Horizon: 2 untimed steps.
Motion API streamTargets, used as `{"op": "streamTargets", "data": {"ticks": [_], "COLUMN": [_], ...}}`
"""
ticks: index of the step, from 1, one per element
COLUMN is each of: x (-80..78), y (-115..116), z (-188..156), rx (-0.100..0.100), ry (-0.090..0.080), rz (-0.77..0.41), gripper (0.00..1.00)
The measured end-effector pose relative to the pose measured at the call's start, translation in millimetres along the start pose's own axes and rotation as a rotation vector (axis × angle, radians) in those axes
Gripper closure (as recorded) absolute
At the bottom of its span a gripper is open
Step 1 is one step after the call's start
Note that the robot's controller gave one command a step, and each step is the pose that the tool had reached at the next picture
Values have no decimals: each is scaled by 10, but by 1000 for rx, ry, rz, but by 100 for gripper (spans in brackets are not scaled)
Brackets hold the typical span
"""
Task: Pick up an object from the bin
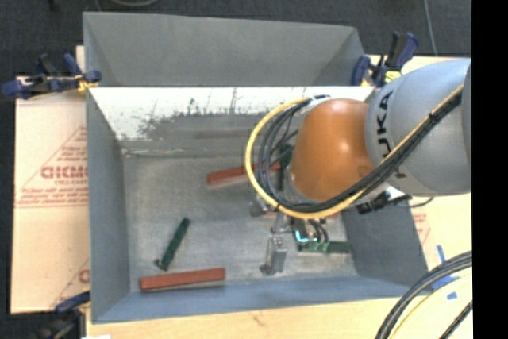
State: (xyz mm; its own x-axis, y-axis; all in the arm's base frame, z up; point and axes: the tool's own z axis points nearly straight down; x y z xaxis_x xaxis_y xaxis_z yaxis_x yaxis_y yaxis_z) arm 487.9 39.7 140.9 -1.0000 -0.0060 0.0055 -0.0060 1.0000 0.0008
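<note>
Gripper (275, 254) sits low; its state cannot be told. Green piece (319, 247) lies just right of it. Red bar (182, 279) lies left, long axis pointing toward it.

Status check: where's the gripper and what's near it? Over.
Copy: gripper low in bin, view's lower right. Nearest: small green thing, just right of it. Off left: red-brown bar, dark green stick; second red-brown bar partly behind arm.
</note>
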Motion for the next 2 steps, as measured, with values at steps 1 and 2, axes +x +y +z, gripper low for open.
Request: {"op": "streamTargets", "data": {"ticks": [1, 2], "x": [-166, -1164], "y": [1129, 865], "z": [599, 694], "rx": [-4, -1], "ry": [-7, -15], "rz": [28, 67], "gripper": [0, 0]}}
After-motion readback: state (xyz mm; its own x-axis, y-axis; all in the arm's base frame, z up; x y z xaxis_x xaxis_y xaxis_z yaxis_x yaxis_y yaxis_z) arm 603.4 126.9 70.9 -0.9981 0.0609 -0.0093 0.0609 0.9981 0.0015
